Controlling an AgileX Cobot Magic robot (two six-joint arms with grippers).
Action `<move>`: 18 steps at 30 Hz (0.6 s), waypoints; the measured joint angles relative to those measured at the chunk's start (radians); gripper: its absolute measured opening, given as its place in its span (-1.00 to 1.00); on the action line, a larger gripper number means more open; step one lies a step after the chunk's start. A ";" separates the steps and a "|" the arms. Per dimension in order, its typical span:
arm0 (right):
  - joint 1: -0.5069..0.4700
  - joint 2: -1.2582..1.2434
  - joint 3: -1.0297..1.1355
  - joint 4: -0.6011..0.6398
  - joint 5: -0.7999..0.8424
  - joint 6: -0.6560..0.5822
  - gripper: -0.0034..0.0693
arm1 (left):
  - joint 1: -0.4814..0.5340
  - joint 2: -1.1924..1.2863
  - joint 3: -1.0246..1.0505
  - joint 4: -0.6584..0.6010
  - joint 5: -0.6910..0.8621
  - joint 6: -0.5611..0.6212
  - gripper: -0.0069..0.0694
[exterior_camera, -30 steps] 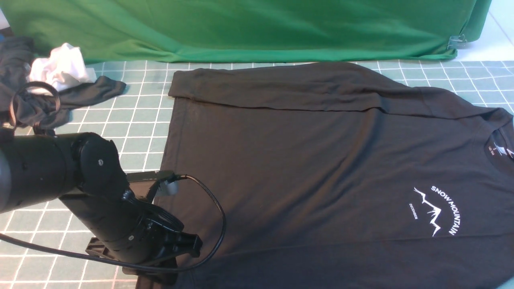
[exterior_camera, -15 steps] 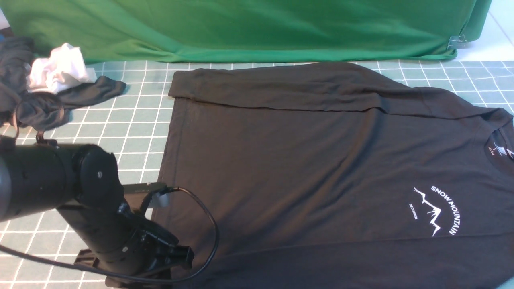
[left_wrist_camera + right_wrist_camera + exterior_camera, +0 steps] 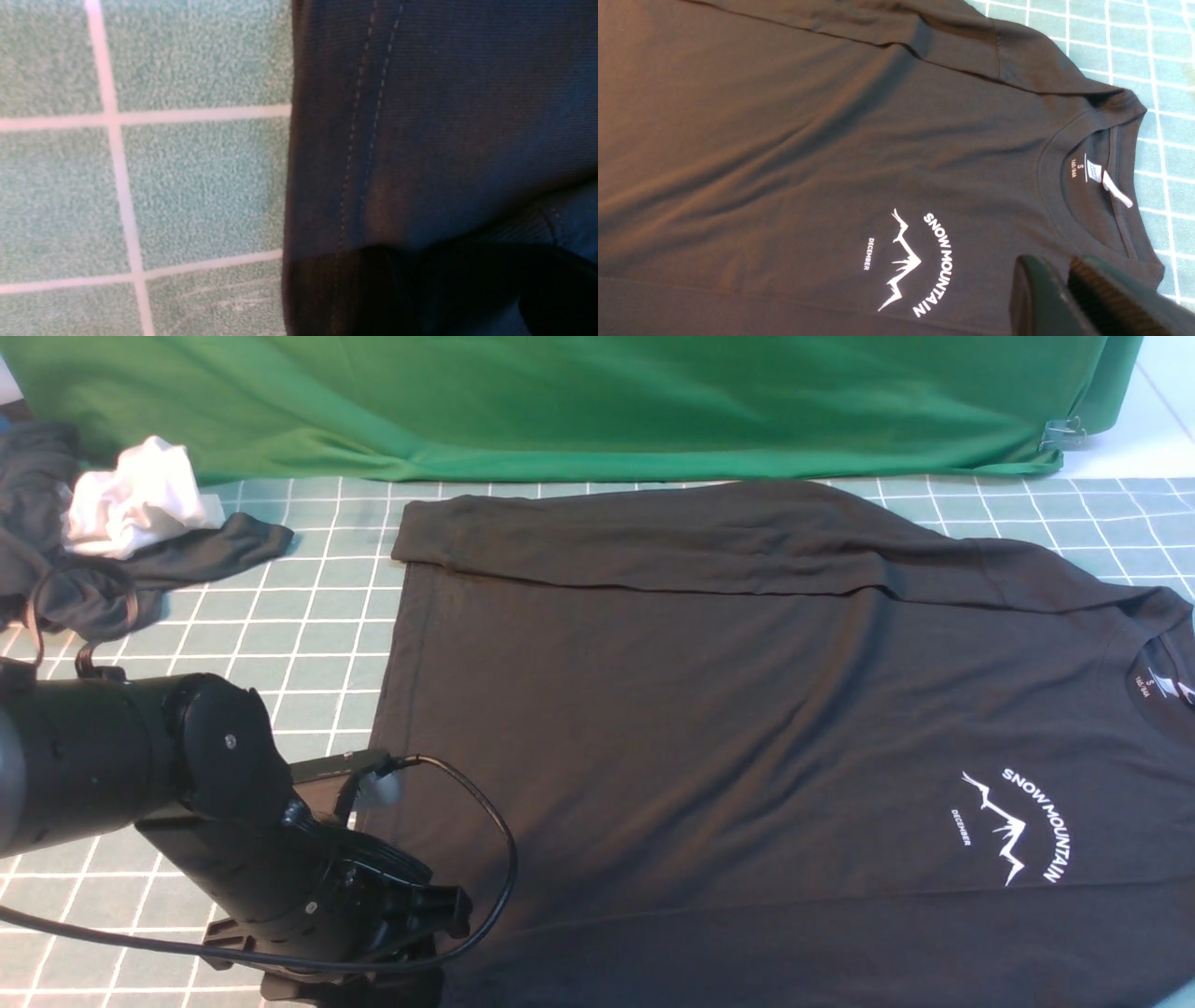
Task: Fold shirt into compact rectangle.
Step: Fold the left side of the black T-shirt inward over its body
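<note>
The black shirt (image 3: 709, 709) lies flat on the green grid mat, hem to the left, collar (image 3: 1162, 681) at the right edge, white SNOW MOUNTAIN logo (image 3: 1018, 826) near the front. Its far sleeve is folded along the top. My left gripper (image 3: 434, 933) hangs low over the near-left hem corner. In the left wrist view the stitched hem (image 3: 364, 140) fills the right half of the frame, and dark fingers (image 3: 420, 289) stand apart over the cloth, holding nothing. My right gripper (image 3: 1057, 263) hovers slightly open and empty above the shirt (image 3: 831, 140), beside the collar (image 3: 1101, 177). The right arm is out of the front view.
A crumpled dark grey garment (image 3: 177, 560) and a small white cloth (image 3: 140, 504) lie at the far left. A green backdrop cloth (image 3: 560, 401) runs along the back, with a metal clip (image 3: 1064, 431) at its right end. Bare mat (image 3: 308, 616) shows left of the hem.
The left arm dipped toward the near-left edge, then came back slightly right. The shirt lies as before.
</note>
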 joint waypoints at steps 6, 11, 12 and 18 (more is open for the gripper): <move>0.001 0.000 0.000 -0.001 0.000 0.000 -0.59 | 0.000 0.000 0.000 0.000 -0.002 0.000 -0.35; 0.001 0.000 0.000 -0.001 -0.001 0.000 -0.57 | 0.000 -0.008 -0.004 -0.002 0.007 0.037 -0.78; 0.001 0.000 0.000 -0.001 -0.001 0.000 -0.57 | 0.000 -0.010 -0.005 -0.002 0.007 0.038 -0.78; 0.001 0.000 0.000 -0.001 -0.002 -0.001 -0.55 | 0.000 -0.150 -0.088 0.014 0.050 0.067 -0.79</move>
